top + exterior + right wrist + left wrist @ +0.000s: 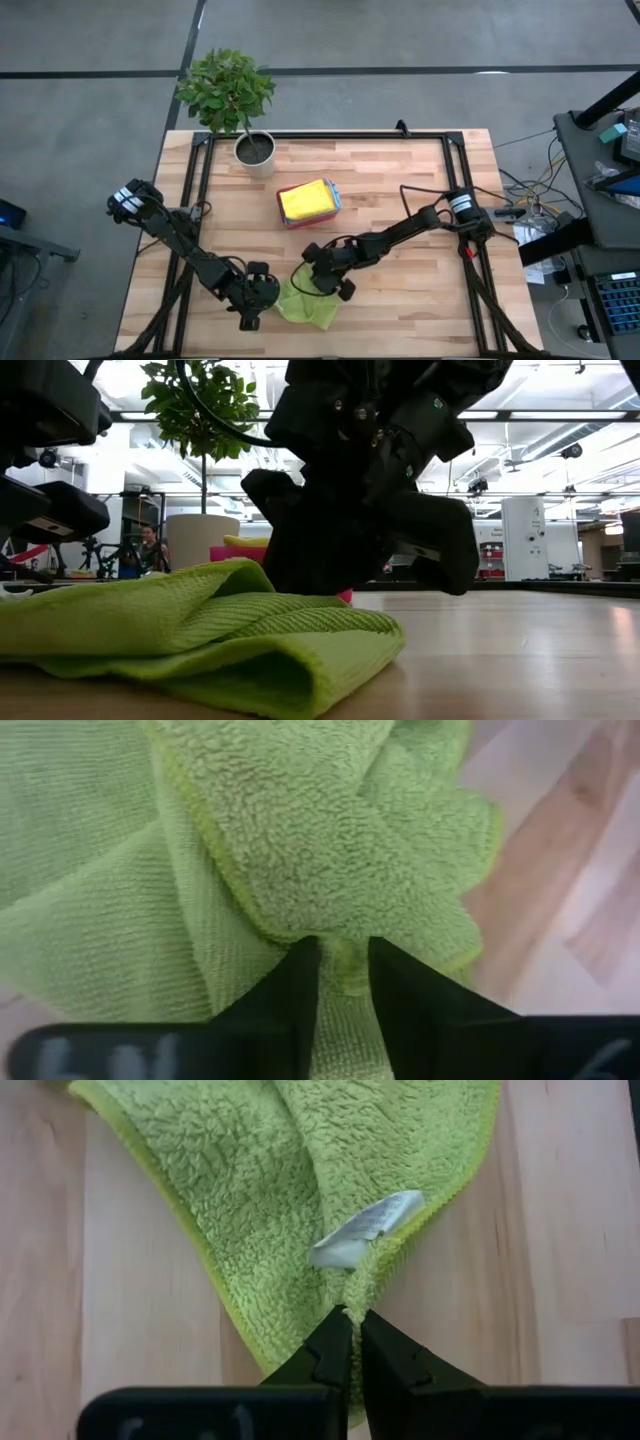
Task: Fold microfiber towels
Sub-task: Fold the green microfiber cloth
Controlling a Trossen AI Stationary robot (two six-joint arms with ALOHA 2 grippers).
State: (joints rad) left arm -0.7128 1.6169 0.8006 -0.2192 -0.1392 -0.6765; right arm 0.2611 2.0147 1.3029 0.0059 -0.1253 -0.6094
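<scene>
Lime green microfiber towel [305,300] is lying crumpled near the front edge of the bench [400,200], between the two arms. A folded yellow towel [305,199] is sitting on a pink tray [334,190] mid-bench, with a bluish layer showing at its edge.

Left end effector [352,1330] is clenching the towel's hemmed edge just beside the white care label [367,1230]; its fingers are meeting on the cloth. Right end effector [343,965] is pinching a doubled-over fold of the same towel, with pile bunching between the narrowly parted fingers.

Handling judgement: the cloth is looking light, limp and fluffy, with no stiffness. It is draping and wrinkling freely, so it will likely sag and double on itself when lifted. The pile is giving good friction, so slipping seems unlikely, and nothing here is fragile. Best hold: the stitched hem at the corners, one per end effector, keeping the edge taut. The right grip looks to be taking in several layers, which may drag the fold askew.
</scene>
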